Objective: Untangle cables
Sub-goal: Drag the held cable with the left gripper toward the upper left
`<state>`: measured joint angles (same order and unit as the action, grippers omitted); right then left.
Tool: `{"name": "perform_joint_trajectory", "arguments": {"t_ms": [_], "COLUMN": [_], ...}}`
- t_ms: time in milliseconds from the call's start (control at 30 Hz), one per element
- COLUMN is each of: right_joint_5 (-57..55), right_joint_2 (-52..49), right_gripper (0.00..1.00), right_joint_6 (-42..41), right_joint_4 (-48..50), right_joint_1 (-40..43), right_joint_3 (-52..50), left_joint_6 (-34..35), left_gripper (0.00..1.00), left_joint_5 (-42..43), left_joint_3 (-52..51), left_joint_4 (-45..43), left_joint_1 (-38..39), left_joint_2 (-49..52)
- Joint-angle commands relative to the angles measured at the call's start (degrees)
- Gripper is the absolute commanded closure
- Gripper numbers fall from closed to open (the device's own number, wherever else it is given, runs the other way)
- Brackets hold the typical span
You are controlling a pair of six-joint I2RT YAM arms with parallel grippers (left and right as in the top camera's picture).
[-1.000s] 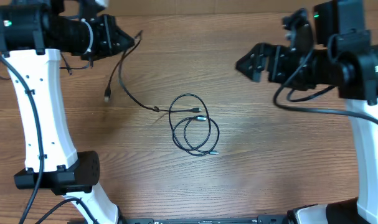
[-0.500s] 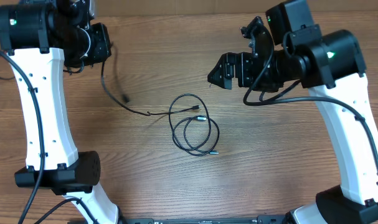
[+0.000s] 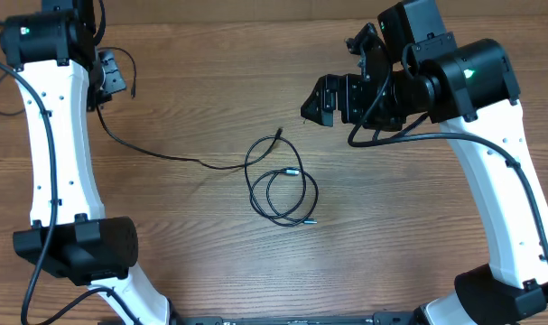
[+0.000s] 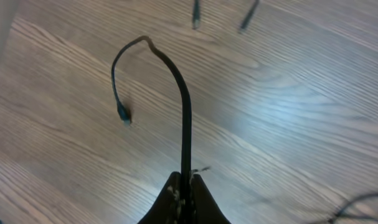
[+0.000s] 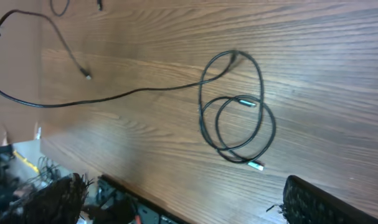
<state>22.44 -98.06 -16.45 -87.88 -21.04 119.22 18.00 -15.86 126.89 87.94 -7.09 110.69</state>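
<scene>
- Nearest me, in the middle of the table (image 3: 418, 244): the cable coil (image 3: 288, 171), two overlapping loops, a bit longer near-to-far than across. A silver-tipped plug (image 3: 310, 221) sits at its near-right edge, pointing right. The coil hasn't shifted in the last second.
- The coil's far loop is still closed. A free end (image 3: 280, 133) now pokes toward the far side across the loop.
- The pulled strand (image 3: 165, 156) was slack a second ago, with its plug lying on the table. Now it is drawn out long, running left-right and slanting far-left from the coil's left side. I'd say one cord is coming free, but it still meets the coil, so it's not untangled yet.
- The right gripper (image 3: 319, 104) has come in from the right edge and hovers just beyond the coil, jaws spread wide, nothing in them.
- Farthest: the left gripper (image 4: 185, 190) has swung back to the far-left corner, clamped on the pulled strand. A short tail arcs past the jaws, and the tail plug (image 4: 123, 115) hangs down.
</scene>
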Motion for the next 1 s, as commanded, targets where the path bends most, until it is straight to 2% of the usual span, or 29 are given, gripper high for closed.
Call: {"name": "perform_joint_trajectory", "arguments": {"t_ms": [0,67,100,133,300,400,567,667,867,967], "right_joint_5": [-2.99,-3.1,-3.41,-3.54,-3.8,-5.01,-5.07,-5.55,-5.92,-5.95], "right_joint_2": [-0.07,-0.07,-0.07,-0.07,-0.07,-0.07,-0.07,-0.07,-0.07,-0.07], "right_gripper": [0.0,0.0,0.0,0.0,0.0,0.0,0.0,0.0,0.0,0.0], "right_joint_6": [0.22,0.22,0.26,0.26,0.46,0.44,0.46,0.46,0.46,0.68], "right_joint_4": [0.48,0.81,1.22,1.36,1.03,0.96,1.05,1.18,1.2,1.09], "right_joint_1": [-0.22,-0.22,-0.22,-0.22,-0.22,-0.22,-0.22,-0.22,-0.22,-0.22], "right_joint_3": [0.74,0.74,0.74,0.74,0.74,0.74,0.74,0.74,0.74,0.74], "left_joint_6": [-0.52,-7.82,-16.48,-20.22,-31.36,-31.3,-30.64,-30.73,-30.34,-28.24], "left_gripper": [0.96,0.96,0.96,0.96,0.96,0.96,0.96,0.96,0.96,0.96], "left_joint_5": [-0.24,10.36,22.56,29.31,55.28,53.68,37.18,31.3,28.94,28.94], "left_joint_3": [-3.45,-3.41,-2.91,-2.4,1.84,2.27,-0.09,-3.56,-12.87,-17.68], "left_joint_4": [-2.93,-4.35,-5.73,-6.23,-5.38,-3.65,0.98,1.68,-2.27,-7.06], "left_joint_1": [-0.39,-0.17,0.09,0.15,0.13,-0.24,-0.39,-0.9,-4.5,-9.66], "left_joint_2": [-0.33,-0.35,-0.37,-0.48,-1.22,-1.31,-1.27,-1.27,-1.27,-1.27]}}
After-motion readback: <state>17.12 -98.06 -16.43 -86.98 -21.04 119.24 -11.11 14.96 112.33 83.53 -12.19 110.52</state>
